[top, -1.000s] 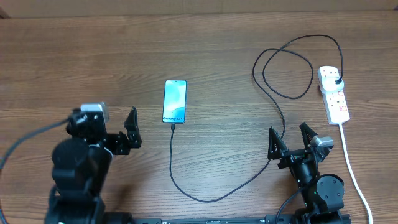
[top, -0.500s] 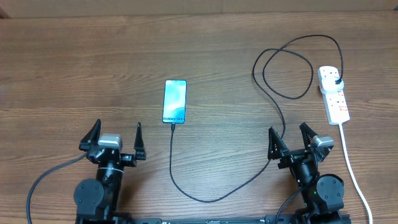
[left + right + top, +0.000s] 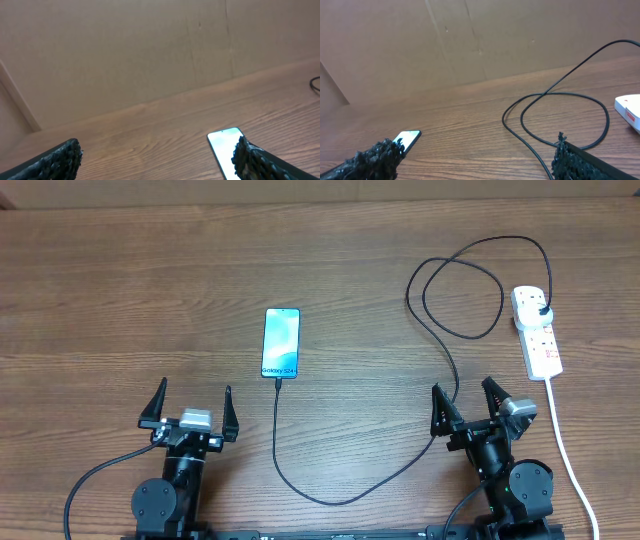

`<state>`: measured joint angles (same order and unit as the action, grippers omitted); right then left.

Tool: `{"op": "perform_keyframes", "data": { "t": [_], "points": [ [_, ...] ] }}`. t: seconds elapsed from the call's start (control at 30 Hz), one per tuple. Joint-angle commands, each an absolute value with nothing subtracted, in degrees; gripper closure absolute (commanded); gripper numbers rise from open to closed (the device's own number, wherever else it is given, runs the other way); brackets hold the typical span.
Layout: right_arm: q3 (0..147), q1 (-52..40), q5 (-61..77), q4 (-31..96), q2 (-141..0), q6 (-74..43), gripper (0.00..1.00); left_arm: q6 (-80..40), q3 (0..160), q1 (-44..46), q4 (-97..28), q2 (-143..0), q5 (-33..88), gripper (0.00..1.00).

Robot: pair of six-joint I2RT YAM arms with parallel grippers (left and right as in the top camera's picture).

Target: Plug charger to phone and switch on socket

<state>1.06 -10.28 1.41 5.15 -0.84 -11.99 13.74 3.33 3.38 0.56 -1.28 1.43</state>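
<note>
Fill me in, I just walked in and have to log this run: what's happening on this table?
Nothing is being handled. The left gripper and right gripper sit open and empty near the front edge. The slim smartphone with a lit blue-teal screen lies mid-table; the thin black charger cable meets its near end, seemingly plugged in, and loops right to a black plug head in the white power strip. Whether the strip is switched on can't be told.

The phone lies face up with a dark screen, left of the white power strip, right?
Not quite. The phone lies face up, left of the white power strip, but its screen is lit, glowing blue-teal, as the overhead view shows.
</note>
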Motion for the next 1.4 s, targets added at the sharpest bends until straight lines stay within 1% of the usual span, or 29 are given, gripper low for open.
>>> {"op": "perform_keyframes", "data": {
  "t": [0.0,0.3,0.4,0.57,1.37],
  "points": [
    [0.47,-10.76,0.93,4.75,-0.16,-11.9,0.0,15.27,1.78,3.33,0.91,-0.19,1.06,0.0],
    [0.45,-10.76,0.93,4.75,-0.16,-11.9,0.0,15.22,0.27,3.33,-0.56,-0.19,2.0,0.0],
    [0.45,-10.76,0.93,4.75,-0.16,-11.88,0.0,15.2,0.27,3.33,-4.47,-0.19,2.85,0.0],
    [0.45,-10.76,0.93,4.75,-0.16,-11.9,0.0,10.13,0.27,3.33,-4.29,-0.19,2.81,0.0],
    [0.45,-10.76,0.93,4.75,-0.16,-11.88,0.0,10.24,0.27,3.33,-4.29,-0.25,2.76,0.0]
  ]
}}
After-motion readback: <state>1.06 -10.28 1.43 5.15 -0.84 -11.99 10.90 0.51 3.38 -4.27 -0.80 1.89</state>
